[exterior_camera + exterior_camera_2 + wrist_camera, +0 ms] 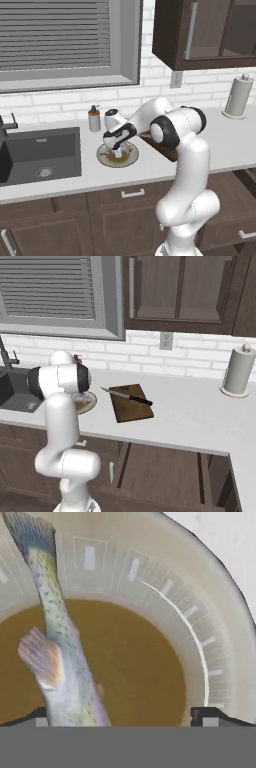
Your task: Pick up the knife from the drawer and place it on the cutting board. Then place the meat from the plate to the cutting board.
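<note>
The arm hides most of the cutting board in the left base view and the near-left part of the plate in the right. In the hand view the fish is cut off at the bottom edge.

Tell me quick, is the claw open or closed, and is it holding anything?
Claw: open, holding nothing; its tips sit low over the plate, either side of the fish.

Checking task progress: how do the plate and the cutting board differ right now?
The plate is round, beige-rimmed with a brown centre; the cutting board is rectangular, dark brown wood. The plate holds the meat, a speckled fish; the cutting board carries the knife. Both rest flat on the counter.
</note>
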Controlling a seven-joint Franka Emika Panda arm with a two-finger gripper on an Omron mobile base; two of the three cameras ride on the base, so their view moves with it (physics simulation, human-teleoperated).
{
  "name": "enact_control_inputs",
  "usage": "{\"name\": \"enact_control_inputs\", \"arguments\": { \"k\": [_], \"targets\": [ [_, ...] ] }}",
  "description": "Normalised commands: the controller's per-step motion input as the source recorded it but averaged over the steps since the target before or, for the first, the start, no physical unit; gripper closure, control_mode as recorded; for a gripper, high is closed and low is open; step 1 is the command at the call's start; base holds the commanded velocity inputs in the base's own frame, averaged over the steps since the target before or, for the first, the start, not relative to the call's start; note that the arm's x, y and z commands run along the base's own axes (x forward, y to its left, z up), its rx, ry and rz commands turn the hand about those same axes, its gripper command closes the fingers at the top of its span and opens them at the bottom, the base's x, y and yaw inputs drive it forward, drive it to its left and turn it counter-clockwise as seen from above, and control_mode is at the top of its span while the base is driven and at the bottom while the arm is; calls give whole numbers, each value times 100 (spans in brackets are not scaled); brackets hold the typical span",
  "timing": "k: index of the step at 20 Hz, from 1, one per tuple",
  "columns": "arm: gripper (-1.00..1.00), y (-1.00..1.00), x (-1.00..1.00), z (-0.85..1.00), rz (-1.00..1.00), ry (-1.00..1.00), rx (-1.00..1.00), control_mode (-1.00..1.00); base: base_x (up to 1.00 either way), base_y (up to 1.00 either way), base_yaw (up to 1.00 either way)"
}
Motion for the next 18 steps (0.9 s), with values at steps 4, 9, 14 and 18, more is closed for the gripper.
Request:
{"name": "enact_control_inputs", "arguments": {
  "k": [4,9,14,18],
  "targets": [
    [100,21,-3,-44,2,7,-10,-100,0,0,0],
    [100,12,-14,-27,1,1,-6,-100,0,0,0],
    [100,0,-47,9,2,-4,0,-100,0,0,0],
    [100,-35,-93,72,1,-19,0,-100,0,0,0]
  ]
}}
